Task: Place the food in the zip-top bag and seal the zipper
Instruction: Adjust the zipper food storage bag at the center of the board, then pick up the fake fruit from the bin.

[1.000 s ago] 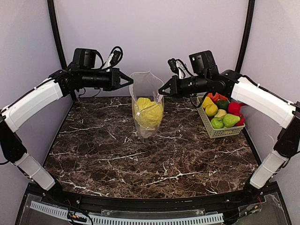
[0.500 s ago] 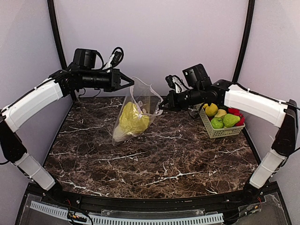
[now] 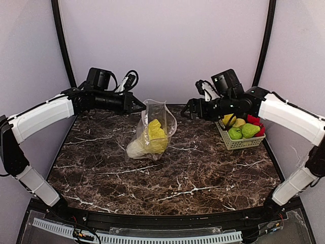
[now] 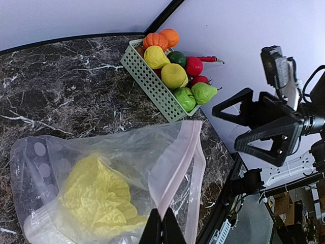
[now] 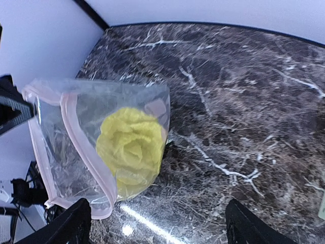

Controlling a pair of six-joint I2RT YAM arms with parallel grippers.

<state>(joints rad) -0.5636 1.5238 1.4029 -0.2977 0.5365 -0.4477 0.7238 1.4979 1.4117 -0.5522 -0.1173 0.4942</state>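
Observation:
The zip-top bag [image 3: 152, 133] slumps on the marble, leaning left, its mouth gaping upward. A yellow-white cabbage [image 3: 155, 136] lies inside it. My left gripper [image 3: 140, 107] is shut on the pink zipper [image 4: 179, 165] strip at the bag's rim. In the left wrist view its black fingertips [image 4: 162, 230] pinch that strip, with the cabbage [image 4: 96, 195] just left of them. My right gripper [image 3: 189, 109] is open and empty to the right of the bag, apart from it. From the right wrist I see the bag [image 5: 86, 117] and cabbage [image 5: 132, 145] ahead, nothing between the gripper's [image 5: 160, 229] fingers.
A pale green mesh basket [image 3: 229, 143] at the right back of the table holds more food: a green pear [image 4: 203, 92], a lemon [image 4: 173, 75], a red apple [image 4: 193, 65] and an orange tomato [image 4: 170, 36]. Purple walls close in the back and both sides.
My right gripper has opened, let go of the bag's rim and drawn back to the right. The bag has dropped and slumped onto the table; my left gripper has come lower with it.

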